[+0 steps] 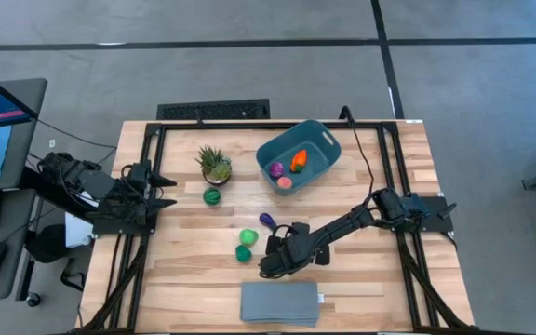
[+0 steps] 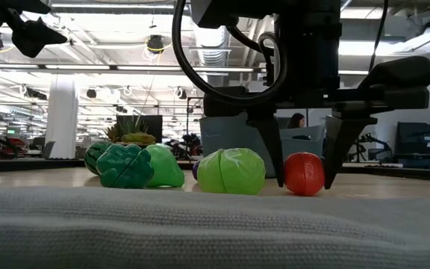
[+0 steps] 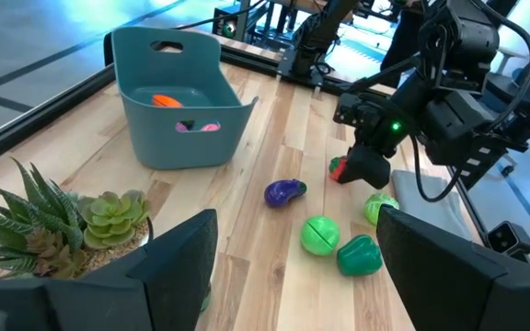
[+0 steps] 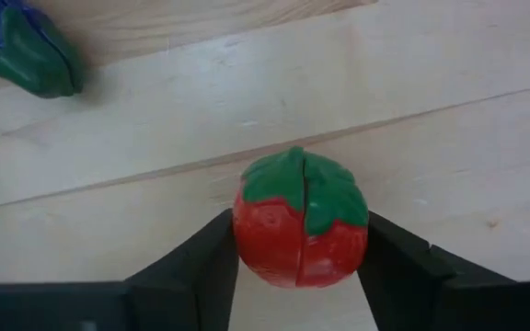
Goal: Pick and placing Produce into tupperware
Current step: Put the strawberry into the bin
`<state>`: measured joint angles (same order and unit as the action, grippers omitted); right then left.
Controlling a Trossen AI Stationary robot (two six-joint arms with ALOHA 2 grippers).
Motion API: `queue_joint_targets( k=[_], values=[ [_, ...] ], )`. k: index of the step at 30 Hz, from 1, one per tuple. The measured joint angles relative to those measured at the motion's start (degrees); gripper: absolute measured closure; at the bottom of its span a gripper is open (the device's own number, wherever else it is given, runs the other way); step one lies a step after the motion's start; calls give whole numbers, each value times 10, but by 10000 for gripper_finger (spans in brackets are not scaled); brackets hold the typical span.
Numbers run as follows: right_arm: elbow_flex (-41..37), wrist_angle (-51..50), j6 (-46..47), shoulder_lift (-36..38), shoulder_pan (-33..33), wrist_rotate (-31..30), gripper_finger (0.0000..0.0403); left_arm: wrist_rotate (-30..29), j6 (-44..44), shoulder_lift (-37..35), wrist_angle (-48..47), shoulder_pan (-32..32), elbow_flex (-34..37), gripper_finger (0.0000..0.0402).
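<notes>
A red toy tomato with a green leaf cap (image 4: 300,221) sits on the wooden table, between the fingers of my right gripper (image 4: 299,232), which points down at it near the table's front middle (image 1: 270,263). Two green toys (image 1: 246,245), a purple one (image 1: 267,221) and a dark green one (image 1: 212,196) also rest on the table. The teal tupperware (image 1: 328,140) at the far middle holds an orange carrot (image 1: 299,161) and two small toys. My left gripper (image 1: 167,191) waits open at the table's left edge. My right gripper pinches the tomato between its two fingers, one on each of its opposite red sides (image 4: 245,241). The fingers (image 2: 276,149) come from above, pointing down. The tomato stands with its underside on the table (image 2: 304,173).
A spiky potted plant (image 1: 215,164) stands left of the tupperware. A folded grey cloth (image 1: 280,303) lies at the near edge, just in front of my right gripper. Bare wood lies to the right of the right arm.
</notes>
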<state>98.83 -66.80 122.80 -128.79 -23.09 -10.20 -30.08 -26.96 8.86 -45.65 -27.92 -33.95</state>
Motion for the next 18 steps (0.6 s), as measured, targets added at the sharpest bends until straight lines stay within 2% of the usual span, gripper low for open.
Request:
queue_joint_targets(
  k=[18],
  values=[
    [0,10,2,0,-4,-19,193,0,0,0,0,0,0,116]
  ],
)
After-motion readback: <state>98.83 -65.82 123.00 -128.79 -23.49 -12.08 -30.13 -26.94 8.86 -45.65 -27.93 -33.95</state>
